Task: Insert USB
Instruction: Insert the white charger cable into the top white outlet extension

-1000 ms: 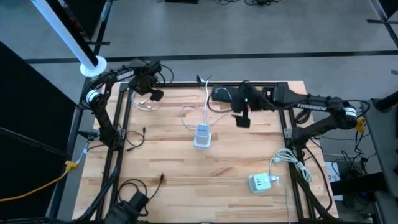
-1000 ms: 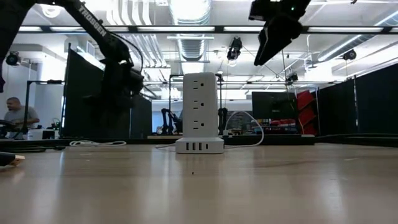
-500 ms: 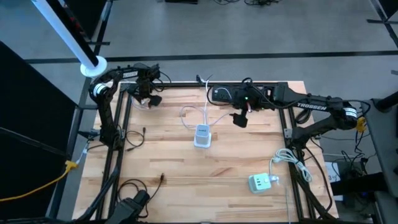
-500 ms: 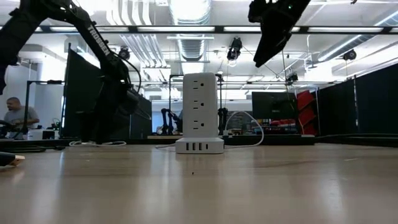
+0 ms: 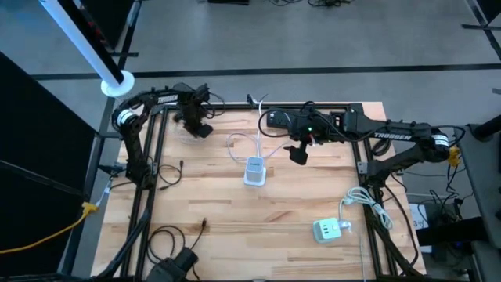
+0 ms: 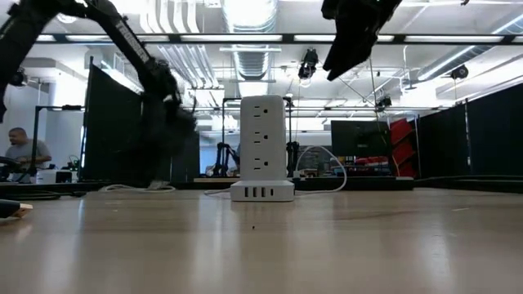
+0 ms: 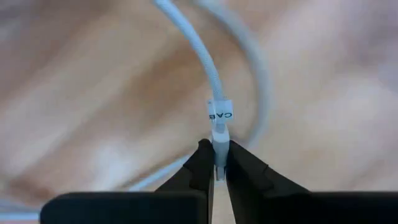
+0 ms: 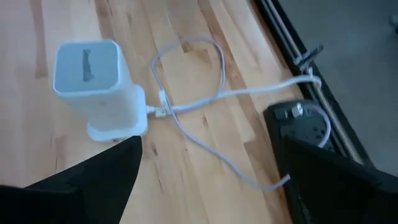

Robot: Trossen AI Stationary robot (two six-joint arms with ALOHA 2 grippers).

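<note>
So the left gripper [image 7: 215,163] has its jaws pinched nearly all the way together, and right between the two dark fingers [image 7: 198,168] sits the plug end of a white USB cable [image 7: 214,112]. The connector is squeezed at the very tips, and the cable runs straight out ahead of the jaws, with a little white label tag [image 7: 219,112] wrapped around it just past the fingertips. More loops of the same cable lie on the wooden table [image 5: 235,227] beyond the jaws. From overhead that gripper [image 5: 197,124] is down at the far left corner of the table.

The right gripper [image 5: 299,153] is spread as wide as it goes and has nothing in it. Out in front of and below its open jaws stands the white power tower [image 8: 96,84], upright on the wood, with a white cord [image 8: 205,99] plugged in at its base and looping off toward a black power strip [image 8: 298,121] by the table edge. In the level view the tower [image 6: 261,149] shows a row of USB ports along its base, and the right gripper hangs above it, not touching anything.
</note>
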